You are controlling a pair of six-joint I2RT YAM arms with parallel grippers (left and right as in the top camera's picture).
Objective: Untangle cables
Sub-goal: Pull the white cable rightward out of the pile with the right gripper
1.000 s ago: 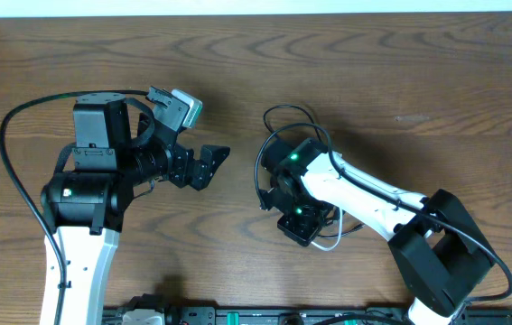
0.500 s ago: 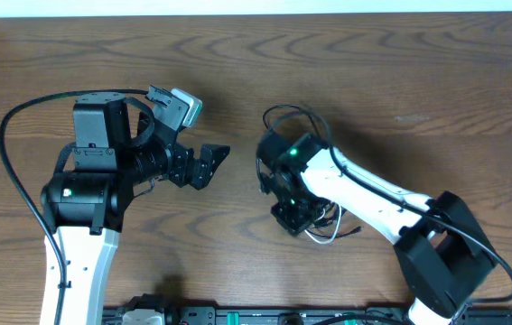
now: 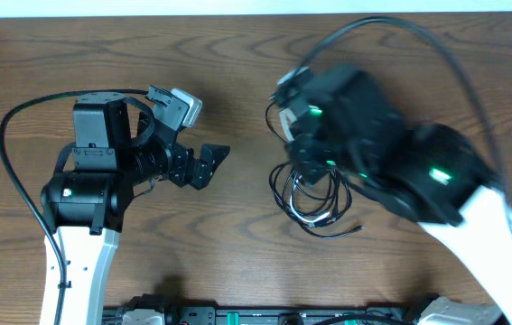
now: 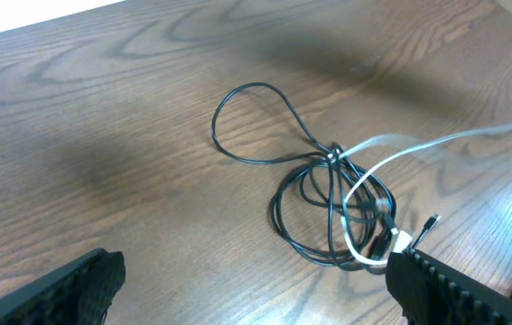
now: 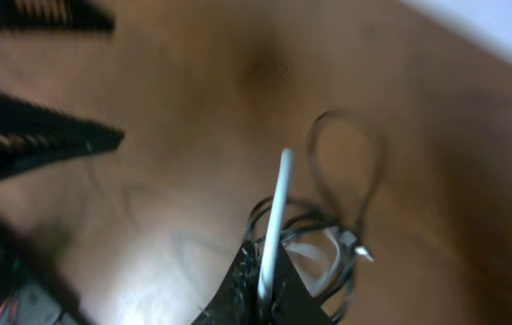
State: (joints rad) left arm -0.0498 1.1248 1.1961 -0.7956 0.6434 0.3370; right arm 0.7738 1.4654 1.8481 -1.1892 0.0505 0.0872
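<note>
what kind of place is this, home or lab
Probably a robotics lab bench: two white-and-black robot arms at a brown wooden table, with a thin white cable tangled in a thin black cable.

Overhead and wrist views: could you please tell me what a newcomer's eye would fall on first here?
First, the white cable, pinched in the shut right gripper and stretched up out of the tangle at mid-table. Below it, the black cable lies in loose loops on the wood, crossing the white one. The left gripper sits open, apart to the left.
</note>
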